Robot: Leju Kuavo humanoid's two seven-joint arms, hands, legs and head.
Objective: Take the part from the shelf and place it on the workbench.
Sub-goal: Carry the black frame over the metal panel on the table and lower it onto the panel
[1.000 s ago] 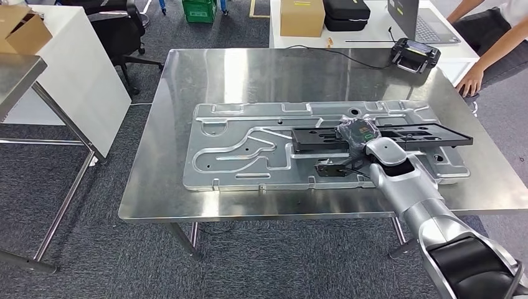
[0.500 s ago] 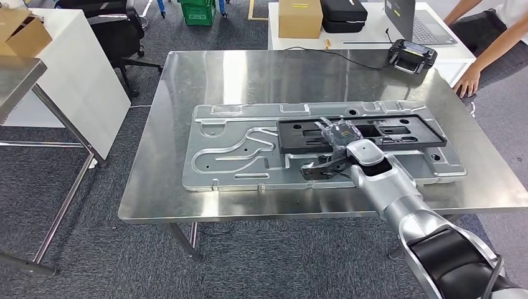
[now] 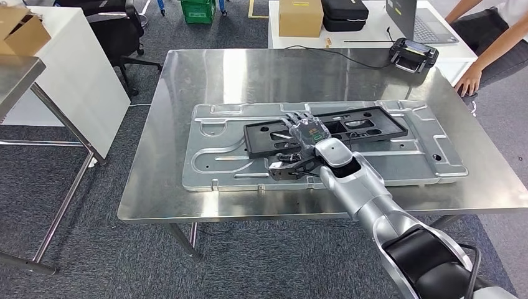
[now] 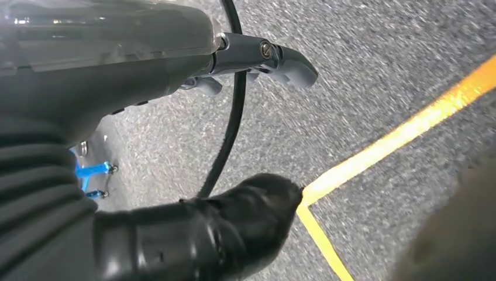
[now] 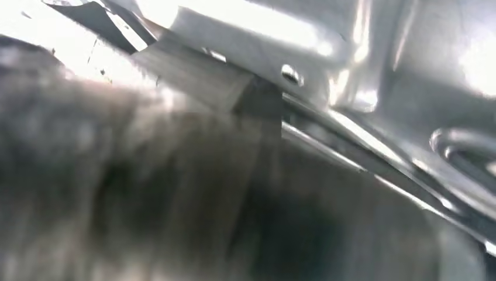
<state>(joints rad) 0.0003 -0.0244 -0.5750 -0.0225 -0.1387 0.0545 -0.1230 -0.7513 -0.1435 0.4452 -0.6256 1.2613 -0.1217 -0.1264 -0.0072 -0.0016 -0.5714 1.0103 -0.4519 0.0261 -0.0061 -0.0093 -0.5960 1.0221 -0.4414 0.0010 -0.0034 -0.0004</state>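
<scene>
Part was pretty much delivered: right hand gripped the black slotted frame over the stamped metal panel mid-table, only letting go left.

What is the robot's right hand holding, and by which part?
The right hand holds the long black part left of the middle of its near long edge, above the stamped metal panel.

Workshop-office: steel workbench, laptop desk, carpet
</scene>
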